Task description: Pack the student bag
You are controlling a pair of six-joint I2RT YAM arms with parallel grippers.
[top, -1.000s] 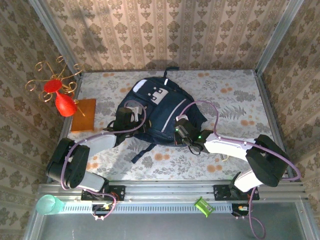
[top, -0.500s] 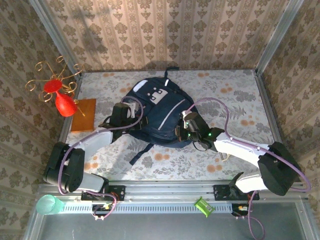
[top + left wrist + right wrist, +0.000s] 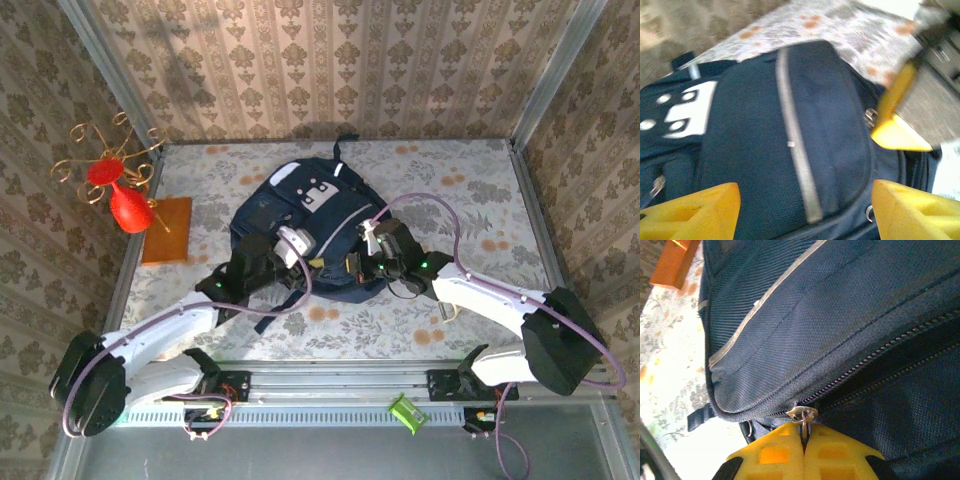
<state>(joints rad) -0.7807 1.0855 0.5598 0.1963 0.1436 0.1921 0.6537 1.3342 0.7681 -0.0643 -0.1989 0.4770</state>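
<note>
Student bag (image 3: 310, 215) lies on tabletop (image 3: 470, 200), contents hidden; right tool (image 3: 804, 442) pinches its zip pull (image 3: 803, 416), left tool (image 3: 805, 212) wide above; vase (image 3: 128, 210) at left.

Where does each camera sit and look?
Top external: above and behind the robot, looking down at the large dark navy fabric backpack; left gripper, right gripper show.
Left wrist: rides the left gripper, facing the backpack's pale stripe; open yellow fingers show.
Right wrist: rides the right gripper, near the zip; shut fingers pinch the metal zip pull.
All three share the backpack.
</note>
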